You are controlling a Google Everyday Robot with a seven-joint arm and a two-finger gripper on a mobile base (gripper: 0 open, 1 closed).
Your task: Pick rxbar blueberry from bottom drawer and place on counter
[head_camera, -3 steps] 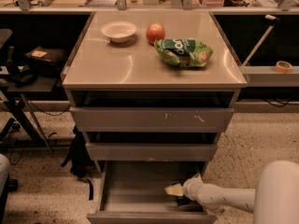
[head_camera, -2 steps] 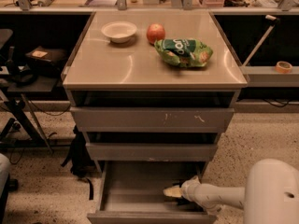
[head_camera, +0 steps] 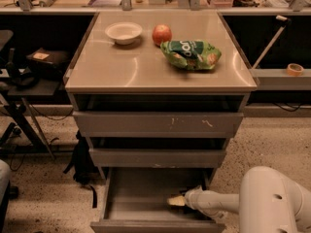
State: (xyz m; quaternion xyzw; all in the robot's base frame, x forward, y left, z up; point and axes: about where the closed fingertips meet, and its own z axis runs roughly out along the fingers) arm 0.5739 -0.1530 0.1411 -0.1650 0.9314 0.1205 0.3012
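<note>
- Glossy grey-beige square table (head_camera: 146, 69), the top of a grey metal three-drawer cabinet, sits mid-scene.
- On the table: small white round bowl (head_camera: 124, 33) at far left, red apple (head_camera: 162, 34) just right of it, and a crinkled green chip bag (head_camera: 190, 55) right of centre, nearer than the apple and just beside it.
- Top grey drawer (head_camera: 158, 124) and middle grey drawer (head_camera: 158, 157) sit shut or nearly so.
- Bottom grey metal drawer (head_camera: 141, 194) is pulled out toward the near side, floor visible.
- White robot arm (head_camera: 221, 201) reaches in from the near right, over the bottom drawer's right wall.
- Pale-tipped gripper (head_camera: 176, 201) is low inside the bottom drawer, right of centre, close to the drawer floor.
- Jaws: cannot tell whether spread, closed or pinching anything.
- Dark-wrapped rxbar blueberry: cannot be made out; the drawer floor at the gripper tip is covered by the gripper.
- Beige tape roll (head_camera: 294, 69) lies on the shelf right of the cabinet.
- Black bag (head_camera: 80, 161) stands on the speckled floor left of the cabinet.
</note>
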